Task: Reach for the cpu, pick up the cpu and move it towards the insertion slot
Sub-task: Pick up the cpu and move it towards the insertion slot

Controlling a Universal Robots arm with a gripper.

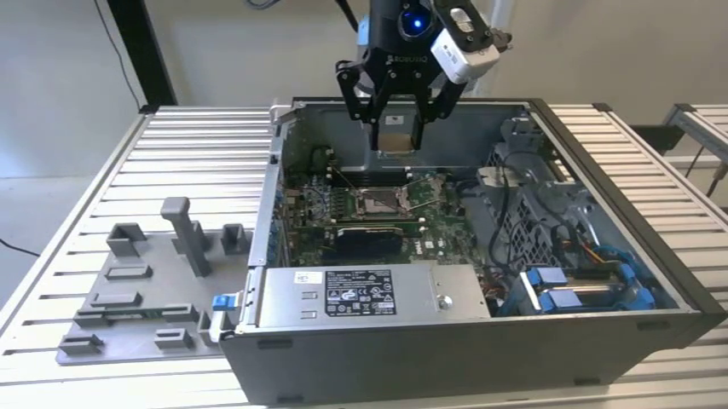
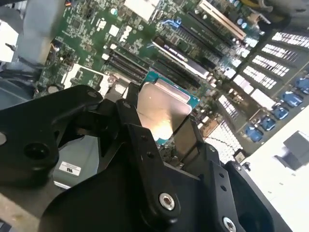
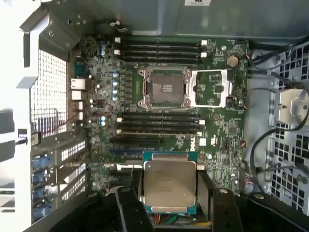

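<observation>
The cpu (image 1: 395, 137) hangs above the back of the open grey computer case (image 1: 455, 358), with my gripper (image 1: 395, 128) shut on it. In both wrist views the chip's silver top with its teal rim (image 3: 170, 184) (image 2: 161, 108) sits between the black fingers (image 3: 131, 195). The insertion slot (image 1: 379, 201) lies on the green board below and slightly behind the chip. In the first wrist view the slot (image 3: 164, 88) shows a silver frame and a dark centre. Its load plate (image 3: 210, 88) is folded open beside it.
A grey fixture plate with blocks and posts (image 1: 148, 281) lies on the slatted table at the exterior view's left. Inside the case are a power supply (image 1: 358, 294), blue-tabbed drive bays (image 1: 580, 285), cables (image 1: 517, 183) and black memory slots (image 3: 159, 48).
</observation>
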